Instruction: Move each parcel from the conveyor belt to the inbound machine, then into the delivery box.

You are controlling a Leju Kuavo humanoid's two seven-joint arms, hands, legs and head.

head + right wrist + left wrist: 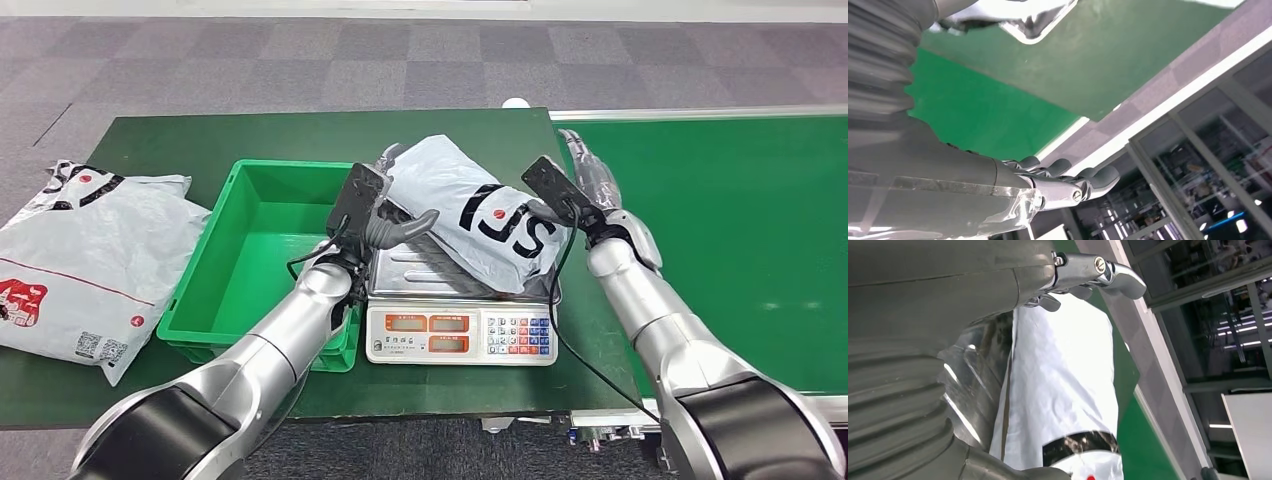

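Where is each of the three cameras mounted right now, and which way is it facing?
Head view: high on the body, looking forward and down at the scale, green bin and conveyor belt; both silver arms show.
Left wrist view: behind the left hand, facing the white parcel; grey ribbed cover and thumb show.
Right wrist view: behind the right hand, facing the green tabletop and floor beyond; cover and fingers show.
Shared: head and left wrist views both show the parcel.
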